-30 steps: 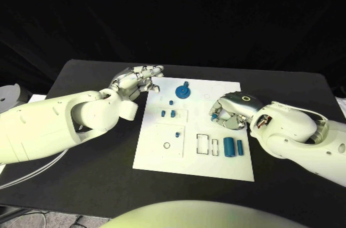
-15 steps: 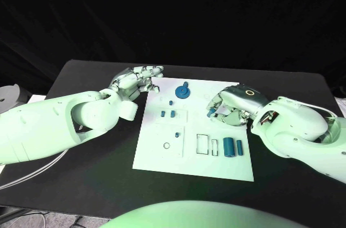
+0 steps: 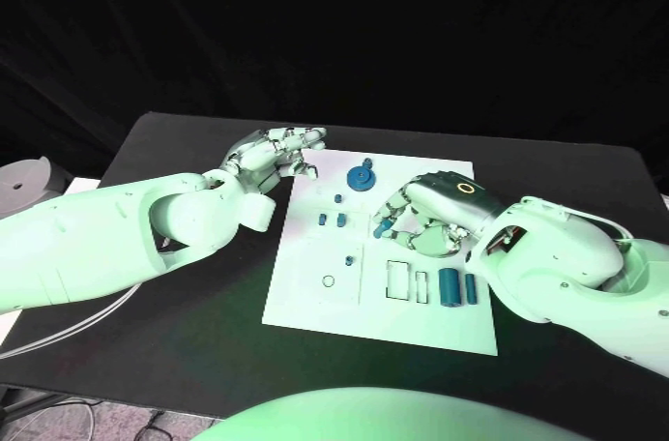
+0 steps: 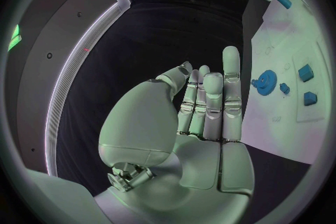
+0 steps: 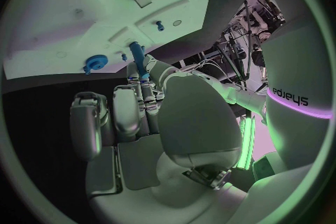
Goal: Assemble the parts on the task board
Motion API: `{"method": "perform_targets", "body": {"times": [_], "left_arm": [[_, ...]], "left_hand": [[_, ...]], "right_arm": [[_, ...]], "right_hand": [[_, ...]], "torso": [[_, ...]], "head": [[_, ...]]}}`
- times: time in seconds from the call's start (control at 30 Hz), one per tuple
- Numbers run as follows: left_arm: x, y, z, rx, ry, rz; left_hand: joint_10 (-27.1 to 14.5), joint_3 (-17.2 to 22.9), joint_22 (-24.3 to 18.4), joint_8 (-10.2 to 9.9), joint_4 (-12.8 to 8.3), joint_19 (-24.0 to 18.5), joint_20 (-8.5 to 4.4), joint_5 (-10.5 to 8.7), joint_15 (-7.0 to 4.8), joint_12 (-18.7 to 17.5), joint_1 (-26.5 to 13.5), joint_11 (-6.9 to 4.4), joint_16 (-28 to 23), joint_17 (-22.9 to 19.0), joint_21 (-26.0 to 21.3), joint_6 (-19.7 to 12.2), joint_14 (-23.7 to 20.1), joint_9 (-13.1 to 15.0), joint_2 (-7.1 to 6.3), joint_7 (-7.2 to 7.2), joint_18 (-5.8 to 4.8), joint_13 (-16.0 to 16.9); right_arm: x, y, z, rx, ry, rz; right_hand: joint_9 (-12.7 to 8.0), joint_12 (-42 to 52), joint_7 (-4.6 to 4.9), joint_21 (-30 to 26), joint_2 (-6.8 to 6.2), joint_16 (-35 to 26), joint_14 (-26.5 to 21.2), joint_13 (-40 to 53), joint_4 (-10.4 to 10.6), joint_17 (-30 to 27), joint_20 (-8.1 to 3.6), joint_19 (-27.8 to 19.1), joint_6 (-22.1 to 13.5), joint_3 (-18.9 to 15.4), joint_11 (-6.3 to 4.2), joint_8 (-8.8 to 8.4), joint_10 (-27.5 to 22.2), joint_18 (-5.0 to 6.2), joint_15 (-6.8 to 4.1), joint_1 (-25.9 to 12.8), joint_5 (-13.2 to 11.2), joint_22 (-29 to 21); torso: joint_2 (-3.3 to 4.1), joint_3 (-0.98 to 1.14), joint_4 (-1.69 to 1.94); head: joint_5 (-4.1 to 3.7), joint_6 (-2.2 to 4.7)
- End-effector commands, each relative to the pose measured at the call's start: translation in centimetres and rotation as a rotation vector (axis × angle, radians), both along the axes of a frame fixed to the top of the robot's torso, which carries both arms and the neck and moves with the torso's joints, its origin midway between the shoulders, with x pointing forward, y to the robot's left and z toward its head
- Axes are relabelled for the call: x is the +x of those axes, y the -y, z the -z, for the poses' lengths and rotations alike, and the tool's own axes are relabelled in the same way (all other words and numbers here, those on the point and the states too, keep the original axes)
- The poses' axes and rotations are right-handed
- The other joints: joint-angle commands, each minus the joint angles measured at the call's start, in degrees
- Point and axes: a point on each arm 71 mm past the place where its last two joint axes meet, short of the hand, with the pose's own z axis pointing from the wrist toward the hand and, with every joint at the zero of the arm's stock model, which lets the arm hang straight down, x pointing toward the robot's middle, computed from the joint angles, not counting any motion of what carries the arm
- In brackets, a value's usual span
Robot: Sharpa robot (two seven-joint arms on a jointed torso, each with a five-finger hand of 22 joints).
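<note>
Right hand [image 3: 425, 214] over the board's [image 3: 321, 306] middle — fingers pinching a blue peg [image 5: 138, 59], held above the surface, probably to carry it to a socket. Left hand [image 3: 272, 151] at the board's far-left corner, fingers straight and pressed together, holding nothing — likely parked clear. Gear [image 3: 362, 177] sits near the far edge; two cylinders [image 3: 457, 287] by the right edge.

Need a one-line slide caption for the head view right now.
Right hand holds a small blue peg above the white task board; left hand rests open at the board's far corner.
</note>
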Motion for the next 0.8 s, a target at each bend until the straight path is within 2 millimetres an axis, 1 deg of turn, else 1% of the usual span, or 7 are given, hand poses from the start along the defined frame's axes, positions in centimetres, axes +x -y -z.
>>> {"method": "perform_targets", "body": {"times": [0.03, 0.07, 0.2, 0.3, 0.4, 0.53, 0.8], "left_arm": [[-0.1, 0.4, -0.1, -0.012, 0.008, 0.024], [-0.1, 0.4, -0.1, -0.012, 0.008, 0.024], [-0.1, 0.4, -0.1, -0.012, 0.008, 0.025], [-0.1, 0.4, -0.1, -0.012, 0.008, 0.026], [-0.2, 0.4, -0.1, -0.012, 0.008, 0.026], [-0.2, 0.5, -0.1, -0.013, 0.008, 0.026], [-0.2, 0.5, -0.1, -0.014, 0.008, 0.029]], "left_hand": [[0.16, -0.12, -0.05, 0.29, -0.06, -0.41, 0.13, 0.21, 0.03, -0.32, -0.44, 0.17, -0.17, -0.05, 0.25, -0.3, -0.27, -0.09, -0.09, -0.1, 1.1, -0.06], [0.16, -0.12, -0.05, 0.29, -0.06, -0.41, 0.13, 0.21, 0.03, -0.32, -0.44, 0.17, -0.17, -0.05, 0.25, -0.3, -0.27, -0.09, -0.09, -0.1, 1.1, -0.06], [0.16, -0.12, -0.05, 0.29, -0.06, -0.41, 0.13, 0.21, 0.03, -0.32, -0.44, 0.17, -0.17, -0.05, 0.25, -0.3, -0.27, -0.09, -0.09, -0.1, 1.1, -0.06], [0.16, -0.12, -0.05, 0.29, -0.06, -0.41, 0.13, 0.21, 0.03, -0.32, -0.44, 0.17, -0.17, -0.05, 0.25, -0.3, -0.27, -0.09, -0.09, -0.1, 1.1, -0.06], [0.16, -0.12, -0.05, 0.29, -0.06, -0.41, 0.13, 0.21, 0.03, -0.32, -0.44, 0.17, -0.17, -0.05, 0.25, -0.3, -0.27, -0.09, -0.09, -0.1, 1.1, -0.06], [0.16, -0.12, -0.05, 0.29, -0.06, -0.41, 0.13, 0.21, 0.03, -0.32, -0.44, 0.17, -0.17, -0.05, 0.25, -0.3, -0.27, -0.09, -0.09, -0.1, 1.1, -0.06], [0.16, -0.12, -0.05, 0.29, -0.06, -0.41, 0.13, 0.21, 0.03, -0.32, -0.44, 0.17, -0.17, -0.05, 0.25, -0.3, -0.27, -0.09, -0.09, -0.1, 1.1, -0.06]], "right_arm": [[-0.6, -1.3, 0.4, 0.03, -0.02, -0.052], [-0.8, -1.6, 0.6, 0.031, -0.024, -0.062], [-1.1, -2.8, 1.3, 0.03, -0.037, -0.091], [-1.4, -3.4, 2.0, 0.026, -0.052, -0.106], [-1.5, -3.9, 2.7, 0.019, -0.067, -0.117], [-1.7, -4.5, 3.5, 0.012, -0.082, -0.129], [-2.0, -5.4, 4.5, 0.007, -0.095, -0.15]], "right_hand": [[0.06, -0.32, 0.1, 0.26, 0.25, 0.25, 1.86, 0.03, -0.07, 0.04, -0.4, 0.1, 0.44, 0.22, 0.07, 0.07, 0.25, 0.03, -0.33, 0.28, 0.21, 4.78], [0.06, -0.32, 0.1, 0.26, 0.25, 0.25, 1.86, 0.03, -0.07, 0.04, -0.4, 0.1, 0.44, 0.22, 0.07, 0.07, 0.25, 0.03, -0.33, 0.28, 0.21, 4.78], [0.06, -0.35, 0.12, 0.26, 0.24, 0.24, 1.86, 0.02, -0.08, 0.02, -0.41, 0.1, 0.43, 0.22, 0.08, 0.06, 0.25, 0.03, -0.33, 0.29, 0.22, 4.77], [0.06, -0.4, 0.16, 0.24, 0.23, 0.25, 1.86, 0.01, -0.11, 0.03, -0.41, 0.09, 0.41, 0.22, 0.11, 0.03, 0.24, 0.04, -0.32, 0.31, 0.25, 4.75], [0.06, -0.4, 0.16, 0.24, 0.23, 0.25, 1.86, 0.01, -0.11, 0.03, -0.41, 0.09, 0.41, 0.22, 0.11, 0.03, 0.24, 0.04, -0.32, 0.31, 0.25, 4.75], [0.06, -0.49, 0.21, 0.22, 0.21, 0.25, 1.86, 0.01, -0.16, 0.02, -0.4, 0.06, 0.38, 0.23, 0.14, -0.01, 0.22, 0.04, -0.3, 0.35, 0.29, 4.71], [0.06, -0.55, 0.24, 0.21, 0.23, 0.27, 1.86, 0.0, -0.2, 0.04, -0.4, 0.05, 0.35, 0.24, 0.16, -0.05, 0.21, 0.05, -0.29, 0.39, 0.33, 4.69]], "torso": [[0.06, 0.03, 0.05], [0.04, 0.04, 0.07], [0.01, -0.05, -0.08], [0.03, 0.0, -0.02], [0.02, 0.02, -0.07], [0.04, 0.05, -0.11], [0.02, 0.07, -0.03]], "head": [[0.77, -0.19], [0.92, -0.25], [1.3, -0.37], [1.56, -0.43], [1.77, -0.57], [1.88, -0.68], [2.07, -0.92]]}}
